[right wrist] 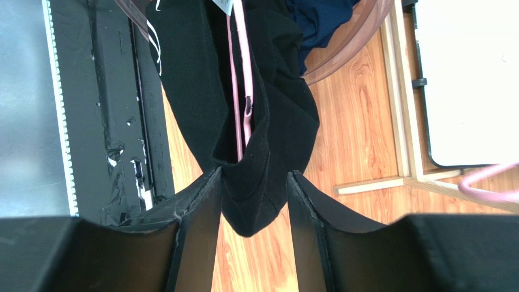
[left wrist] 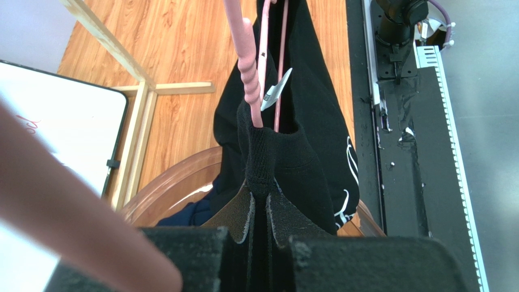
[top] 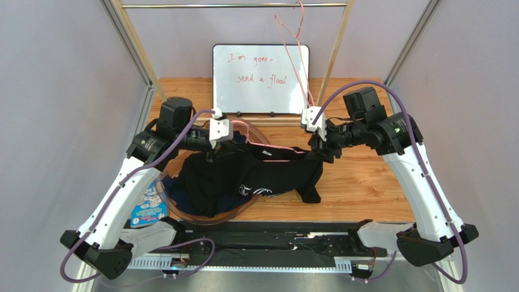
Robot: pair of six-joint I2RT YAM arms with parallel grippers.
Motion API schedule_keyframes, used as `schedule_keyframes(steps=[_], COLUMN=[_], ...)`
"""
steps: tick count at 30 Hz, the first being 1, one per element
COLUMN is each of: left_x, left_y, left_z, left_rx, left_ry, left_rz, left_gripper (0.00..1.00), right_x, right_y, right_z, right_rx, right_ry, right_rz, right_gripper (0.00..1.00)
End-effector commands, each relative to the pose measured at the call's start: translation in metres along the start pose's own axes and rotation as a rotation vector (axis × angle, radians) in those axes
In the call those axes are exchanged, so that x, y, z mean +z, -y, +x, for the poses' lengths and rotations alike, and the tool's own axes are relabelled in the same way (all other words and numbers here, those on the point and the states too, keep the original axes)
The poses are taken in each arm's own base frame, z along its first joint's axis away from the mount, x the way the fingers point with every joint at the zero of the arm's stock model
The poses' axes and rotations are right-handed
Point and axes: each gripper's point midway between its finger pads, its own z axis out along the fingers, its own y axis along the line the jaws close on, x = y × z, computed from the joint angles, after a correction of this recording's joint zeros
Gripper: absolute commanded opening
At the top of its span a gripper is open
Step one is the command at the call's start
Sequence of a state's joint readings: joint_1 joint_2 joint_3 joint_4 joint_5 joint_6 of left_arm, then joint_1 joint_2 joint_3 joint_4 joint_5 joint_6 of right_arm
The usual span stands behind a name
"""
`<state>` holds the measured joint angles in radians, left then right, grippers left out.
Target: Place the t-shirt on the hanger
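The black t-shirt (top: 262, 176) with white script print hangs stretched between my two grippers, its lower part over the basket. A pink hanger (top: 277, 148) runs inside its shoulders; it also shows in the left wrist view (left wrist: 248, 73) and in the right wrist view (right wrist: 245, 103). My left gripper (top: 214, 148) is shut on the ribbed collar (left wrist: 265, 164). My right gripper (top: 317, 152) has its jaws apart around the shirt's right shoulder fold (right wrist: 256, 194), which fills the gap at the fingertips without being squashed.
A round brown basket (top: 183, 210) holds a navy garment (left wrist: 189, 216) below the shirt. A whiteboard (top: 261, 73) stands behind it. A second pink hanger (top: 292, 42) hangs from the rail. A wooden frame post (top: 334, 48) stands to the right of the whiteboard.
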<state>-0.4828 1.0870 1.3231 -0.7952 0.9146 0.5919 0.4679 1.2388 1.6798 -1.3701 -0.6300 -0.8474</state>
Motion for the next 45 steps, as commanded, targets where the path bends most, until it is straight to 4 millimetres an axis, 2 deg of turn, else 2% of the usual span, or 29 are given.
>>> schedule_keyframes(steps=[1, 4, 5, 7, 11, 14, 18, 21, 24, 28, 29, 32, 35, 39, 40, 45], left_x=[-0.004, -0.005, -0.004, -0.004, -0.003, -0.002, 0.0, 0.001, 0.001, 0.002, 0.002, 0.002, 0.002, -0.001, -0.001, -0.002], left_y=[0.001, 0.001, 0.0, 0.001, 0.001, 0.0, -0.001, -0.002, -0.001, -0.001, -0.001, -0.001, 0.002, 0.006, 0.007, 0.009], left_z=[-0.02, -0.02, -0.02, -0.02, -0.017, -0.017, -0.014, -0.015, -0.019, -0.028, -0.03, -0.037, -0.038, -0.037, -0.036, -0.039], left_rx=[0.068, 0.071, 0.071, 0.073, 0.07, 0.073, 0.064, 0.071, 0.074, 0.058, 0.053, 0.032, 0.02, 0.021, 0.017, 0.012], left_ry=[0.052, 0.052, 0.051, 0.05, 0.047, 0.047, 0.04, 0.042, 0.05, 0.085, 0.093, 0.115, 0.126, 0.133, 0.134, 0.14], left_rz=[0.004, 0.002, 0.002, 0.002, 0.006, 0.01, 0.013, 0.015, 0.022, 0.025, 0.027, 0.029, 0.034, 0.019, 0.021, 0.027], left_gripper=[0.0, 0.0, 0.0, 0.0, 0.0, 0.0, 0.0, 0.0, 0.0, 0.0, 0.0, 0.0, 0.0, 0.0, 0.0, 0.0], right_x=[-0.003, -0.001, -0.003, -0.003, -0.001, 0.001, 0.002, 0.01, 0.018, 0.029, 0.029, 0.038, 0.045, 0.056, 0.056, 0.063], right_y=[-0.026, -0.024, -0.024, -0.023, -0.025, -0.024, -0.024, -0.022, -0.02, -0.009, -0.01, -0.011, -0.011, -0.012, -0.013, -0.005], right_z=[0.014, 0.013, 0.009, 0.005, 0.0, -0.011, -0.037, -0.047, -0.06, -0.088, -0.097, -0.111, -0.107, -0.085, -0.083, -0.078], right_rx=[0.066, 0.068, 0.064, 0.061, 0.026, 0.011, -0.037, -0.059, -0.08, -0.115, -0.135, -0.155, -0.153, -0.159, -0.159, -0.159], right_ry=[-0.046, -0.05, -0.038, -0.028, -0.024, -0.001, 0.046, 0.056, 0.077, 0.138, 0.157, 0.173, 0.162, 0.117, 0.113, 0.096], right_rz=[-0.104, -0.112, -0.112, -0.113, -0.11, -0.112, -0.12, -0.133, -0.14, -0.123, -0.126, -0.143, -0.15, -0.141, -0.138, -0.112], right_gripper=[0.42, 0.23, 0.07, 0.01, 0.0, 0.0, 0.0, 0.0, 0.0, 0.0, 0.0, 0.0, 0.0, 0.02, 0.06, 0.07])
